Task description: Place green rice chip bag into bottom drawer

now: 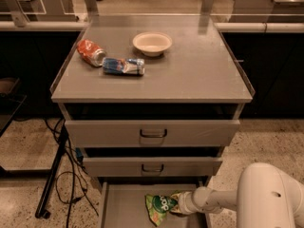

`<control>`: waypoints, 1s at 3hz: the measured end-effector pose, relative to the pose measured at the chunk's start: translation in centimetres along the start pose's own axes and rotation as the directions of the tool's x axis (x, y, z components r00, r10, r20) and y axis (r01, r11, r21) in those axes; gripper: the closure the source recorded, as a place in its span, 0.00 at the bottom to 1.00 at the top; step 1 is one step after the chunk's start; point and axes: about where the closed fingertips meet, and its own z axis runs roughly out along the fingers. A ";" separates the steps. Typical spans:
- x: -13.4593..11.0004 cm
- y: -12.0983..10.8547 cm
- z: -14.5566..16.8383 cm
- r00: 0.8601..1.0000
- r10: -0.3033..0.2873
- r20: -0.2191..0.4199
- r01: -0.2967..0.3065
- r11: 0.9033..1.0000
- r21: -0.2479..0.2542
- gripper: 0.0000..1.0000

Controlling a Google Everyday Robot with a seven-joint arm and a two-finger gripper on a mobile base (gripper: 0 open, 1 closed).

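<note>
The green rice chip bag [159,207] is crinkled and bright green with white lettering. It sits inside the open bottom drawer [121,208], a grey tray pulled out at the foot of the cabinet. My gripper [176,203] reaches in from the right on a white arm and is at the bag's right edge, touching it. The bag hangs or rests just above the drawer floor; I cannot tell which.
Two grey drawer fronts with dark handles [153,133] [152,167] are above the open drawer. On the cabinet top lie a crushed orange-red can [91,52], a crushed blue can [123,66] and a white bowl [152,42]. Black cables and a stand leg [52,179] are on the floor at the left.
</note>
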 end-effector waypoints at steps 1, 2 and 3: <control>0.0 0.0 0.0 1.000 0.000 0.000 0.000 1.000 0.000 0.81; 0.0 0.0 0.0 1.000 0.000 0.000 0.000 1.000 0.000 0.58; 0.0 0.0 0.0 1.000 0.000 0.000 0.000 1.000 0.000 0.35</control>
